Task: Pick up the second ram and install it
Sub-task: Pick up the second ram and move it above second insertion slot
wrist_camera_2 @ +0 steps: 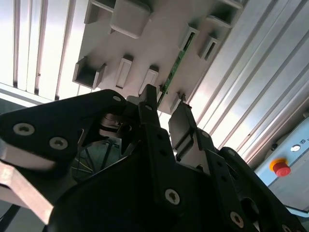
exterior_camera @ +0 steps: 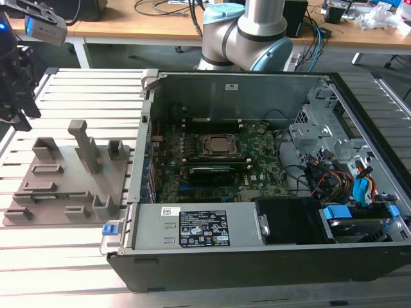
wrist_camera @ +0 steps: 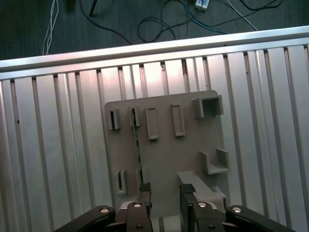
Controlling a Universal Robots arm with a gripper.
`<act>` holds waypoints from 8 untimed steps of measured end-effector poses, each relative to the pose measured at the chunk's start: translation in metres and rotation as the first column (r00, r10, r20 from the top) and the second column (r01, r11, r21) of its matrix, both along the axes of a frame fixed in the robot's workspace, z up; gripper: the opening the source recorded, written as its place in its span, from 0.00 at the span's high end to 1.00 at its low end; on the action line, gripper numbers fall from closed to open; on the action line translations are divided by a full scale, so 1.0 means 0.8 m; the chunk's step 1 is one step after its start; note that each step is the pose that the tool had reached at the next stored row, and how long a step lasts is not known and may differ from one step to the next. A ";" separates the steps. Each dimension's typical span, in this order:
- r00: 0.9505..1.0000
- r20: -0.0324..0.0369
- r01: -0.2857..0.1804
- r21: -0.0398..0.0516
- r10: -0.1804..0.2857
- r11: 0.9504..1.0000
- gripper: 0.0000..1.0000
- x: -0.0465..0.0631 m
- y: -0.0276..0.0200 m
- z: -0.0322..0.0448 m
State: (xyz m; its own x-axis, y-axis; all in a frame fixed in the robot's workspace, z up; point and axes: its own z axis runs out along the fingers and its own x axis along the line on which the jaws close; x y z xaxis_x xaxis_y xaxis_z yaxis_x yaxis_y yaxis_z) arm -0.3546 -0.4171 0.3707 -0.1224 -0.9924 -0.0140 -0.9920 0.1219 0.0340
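Gripper [wrist_camera: 165,192] is hovering with fingers spread, pinching nothing, over the grey fixture plate [wrist_camera: 164,159]. second ram [wrist_camera: 137,150] is sitting on edge in a plate slot, untouched, with one fingertip [wrist_camera: 144,187] lining up over its end. In the exterior view the plate is lying at 9 o'clock from the open PC case [exterior_camera: 225,83].

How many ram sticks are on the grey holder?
1. The ram stands on edge in a slot of the holder, near the open gripper. Any sticks inside the computer case may be hidden.
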 end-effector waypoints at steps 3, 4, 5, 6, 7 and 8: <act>1.000 0.000 0.000 0.000 0.000 1.000 0.62 0.000 0.0000 -0.0047; 1.000 0.000 0.000 0.000 0.000 1.000 0.62 0.000 0.0000 -0.0054; 1.000 0.000 0.000 0.000 0.000 1.000 0.62 0.000 0.0001 -0.0060; 1.000 0.000 0.000 0.000 0.000 1.000 0.62 0.000 0.0001 -0.0068; 1.000 0.000 0.000 0.000 0.000 1.000 0.62 0.000 0.0001 -0.0078; 1.000 0.000 0.000 0.000 0.000 1.000 0.62 0.000 0.0001 -0.0096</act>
State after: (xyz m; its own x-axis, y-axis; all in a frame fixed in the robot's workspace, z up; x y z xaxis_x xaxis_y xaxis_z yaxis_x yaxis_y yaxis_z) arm -0.3545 -0.4170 0.3631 -0.1224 -0.9924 -0.0142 -0.9920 0.1218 0.0340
